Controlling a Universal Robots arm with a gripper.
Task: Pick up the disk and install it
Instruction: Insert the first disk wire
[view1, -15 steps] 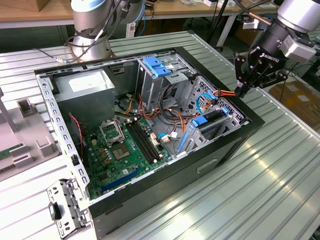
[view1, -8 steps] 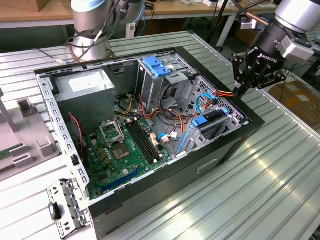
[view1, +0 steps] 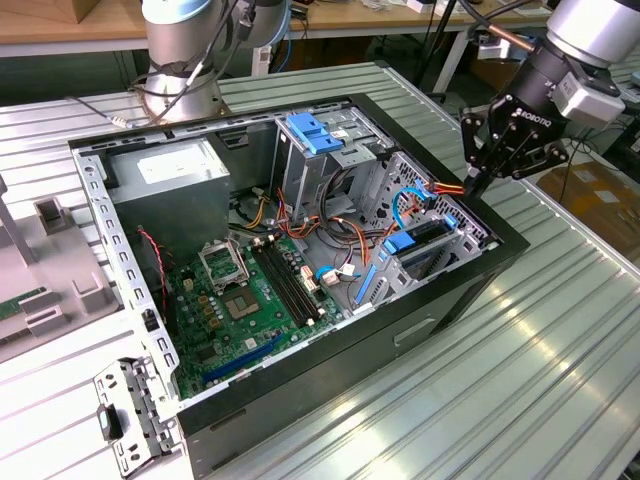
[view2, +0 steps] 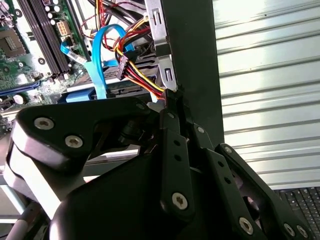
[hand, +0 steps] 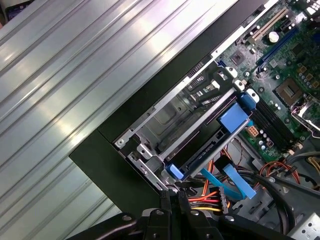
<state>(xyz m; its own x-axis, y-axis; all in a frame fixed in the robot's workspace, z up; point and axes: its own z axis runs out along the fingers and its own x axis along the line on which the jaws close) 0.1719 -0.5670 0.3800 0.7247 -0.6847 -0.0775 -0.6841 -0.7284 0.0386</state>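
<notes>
The disk (view1: 428, 241) sits inside the lower drive cage at the exterior view's right side of the open computer case, its blue carrier frame showing at the edges. In the first wrist view the disk (hand: 202, 155) lies in the cage slot under a blue latch (hand: 234, 120). My gripper (view1: 478, 182) hangs just above the case's rim beside that cage, fingers pressed together. In both wrist views the gripper (view2: 172, 96) (hand: 171, 194) has its tips right against a red, yellow and black power cable bundle (view2: 140, 77); whether they pinch a wire is unclear.
The case (view1: 470, 290) lies open on a ribbed metal table (view1: 520, 380). Inside are a green motherboard (view1: 250, 300), a grey power-supply box (view1: 170, 180), an upper cage with a blue latch (view1: 312, 133) and a blue flat cable (view2: 97, 60). A second arm's base (view1: 180, 60) stands behind.
</notes>
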